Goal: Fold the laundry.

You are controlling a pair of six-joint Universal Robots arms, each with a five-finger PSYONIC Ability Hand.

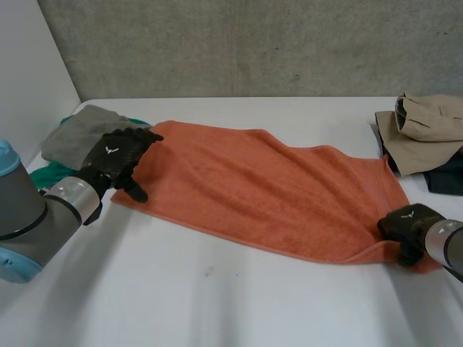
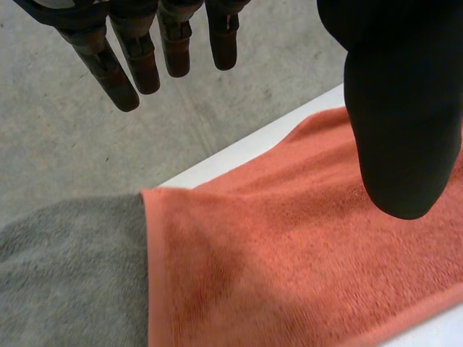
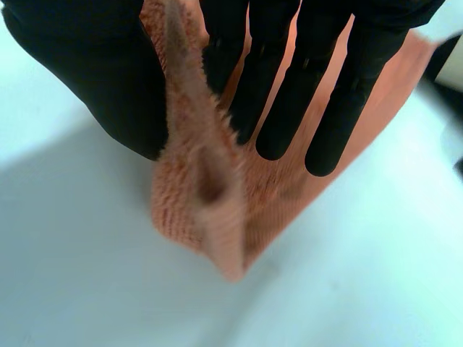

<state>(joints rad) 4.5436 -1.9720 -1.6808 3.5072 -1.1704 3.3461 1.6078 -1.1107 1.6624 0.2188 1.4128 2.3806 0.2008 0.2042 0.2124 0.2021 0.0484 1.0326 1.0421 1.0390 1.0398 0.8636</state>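
On the white counter [image 1: 217, 296], nearest, the right hand [image 1: 405, 223] pinches the near right corner of the orange towel [image 1: 253, 191] between thumb and straight fingers. The cloth rises in a ridge there, probably so that end can be carried over for a fold. From this corner the towel lies spread out leftward. Over its left end the left hand [image 1: 116, 155] is spread and holds nothing, seemingly poised to take that corner. A grey cloth [image 1: 76, 130] touches the towel's left edge; beige garments [image 1: 427, 130] sit far right.

towel [image 1: 253, 191] centre | cloth heap [image 1: 76, 134] left | garment pile [image 1: 427, 134] right
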